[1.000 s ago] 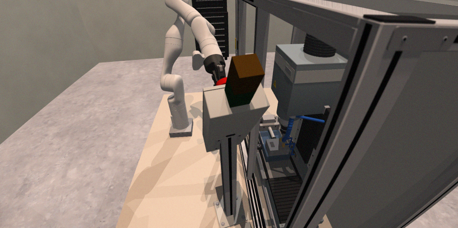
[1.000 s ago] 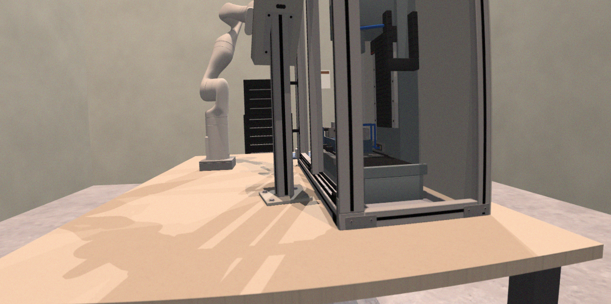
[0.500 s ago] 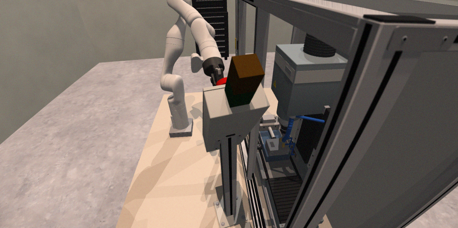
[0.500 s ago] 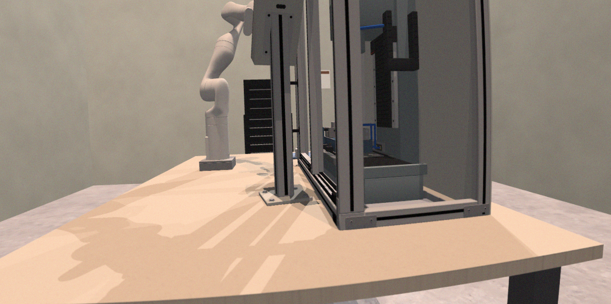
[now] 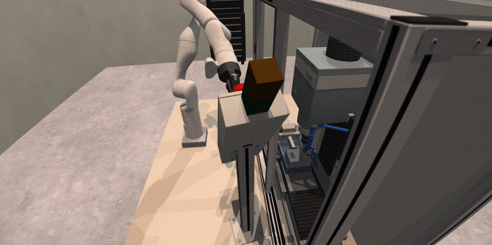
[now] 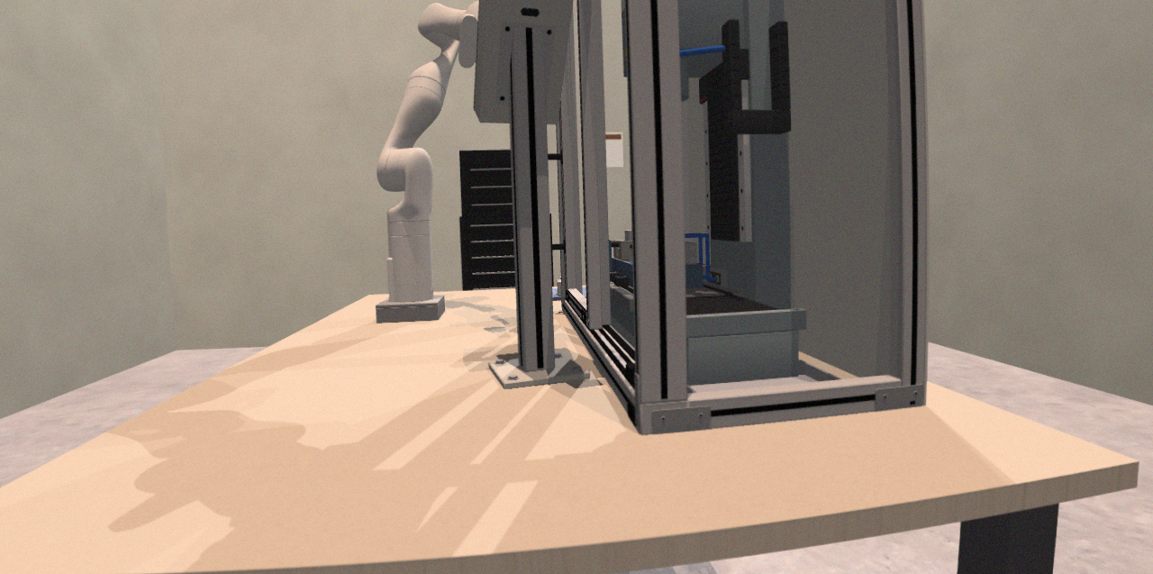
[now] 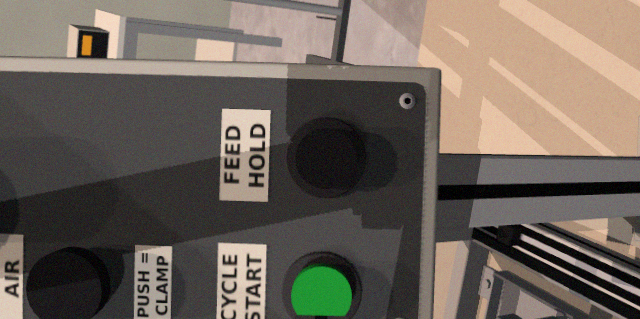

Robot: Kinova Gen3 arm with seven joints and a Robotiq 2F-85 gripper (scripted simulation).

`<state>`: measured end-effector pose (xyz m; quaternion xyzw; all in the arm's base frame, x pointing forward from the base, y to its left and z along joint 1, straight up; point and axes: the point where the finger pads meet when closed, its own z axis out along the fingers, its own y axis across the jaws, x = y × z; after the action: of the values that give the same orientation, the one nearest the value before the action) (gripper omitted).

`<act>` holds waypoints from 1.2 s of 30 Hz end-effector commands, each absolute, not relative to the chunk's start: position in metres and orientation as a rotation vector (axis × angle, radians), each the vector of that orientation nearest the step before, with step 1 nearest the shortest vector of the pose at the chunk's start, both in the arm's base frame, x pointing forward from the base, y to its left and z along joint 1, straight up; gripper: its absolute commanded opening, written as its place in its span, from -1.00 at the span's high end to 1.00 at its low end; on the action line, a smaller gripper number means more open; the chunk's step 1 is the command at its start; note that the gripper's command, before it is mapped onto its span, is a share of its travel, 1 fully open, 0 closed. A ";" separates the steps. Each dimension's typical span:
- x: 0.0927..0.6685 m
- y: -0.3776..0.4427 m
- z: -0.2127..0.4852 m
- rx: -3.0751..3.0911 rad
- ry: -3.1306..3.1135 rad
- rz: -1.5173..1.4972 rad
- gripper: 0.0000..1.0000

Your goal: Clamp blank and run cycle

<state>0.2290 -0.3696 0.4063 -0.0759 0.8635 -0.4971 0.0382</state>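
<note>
Black two-finger gripper [image 5: 233,80] [image 7: 321,317] pressed together, empty. Round green CYCLE START button [image 7: 321,290] sits on the dark panel [image 7: 190,219], directly ahead of the tips; contact unclear. Likely next: straight push along the finger axis.

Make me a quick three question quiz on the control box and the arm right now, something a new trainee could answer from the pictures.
1. True or false: in the wrist view, the CYCLE START button is green.
2. Multiple choice: which label sits beside the black button nearest the panel's corner screw?
A) VISE AIR
B) FEED HOLD
C) CYCLE START
3. Fill in the blank: the gripper is ____ (open or shut), with nothing in it.

Key: 1 true; 2 B; 3 shut.
</note>
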 end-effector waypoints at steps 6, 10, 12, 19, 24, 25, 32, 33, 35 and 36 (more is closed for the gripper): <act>0.231 -0.376 0.403 -0.225 2.640 -1.519 0.80; 0.231 -0.376 0.403 -0.225 2.640 -1.519 0.80; 0.231 -0.376 0.403 -0.225 2.640 -1.519 0.80; 0.232 -0.380 0.400 -0.227 2.642 -1.521 0.80; 0.232 -0.381 0.399 -0.225 2.640 -1.519 0.80; 0.232 -0.381 0.399 -0.225 2.640 -1.519 0.80; 0.232 -0.381 0.399 -0.225 2.640 -1.519 0.80; 0.232 -0.382 0.400 -0.230 2.645 -1.524 0.80; 0.233 -0.384 0.398 -0.228 2.643 -1.522 0.80; 0.233 -0.386 0.397 -0.226 2.641 -1.521 0.80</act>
<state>0.2332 -0.3812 0.3986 -0.0770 0.8636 -0.4966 0.0392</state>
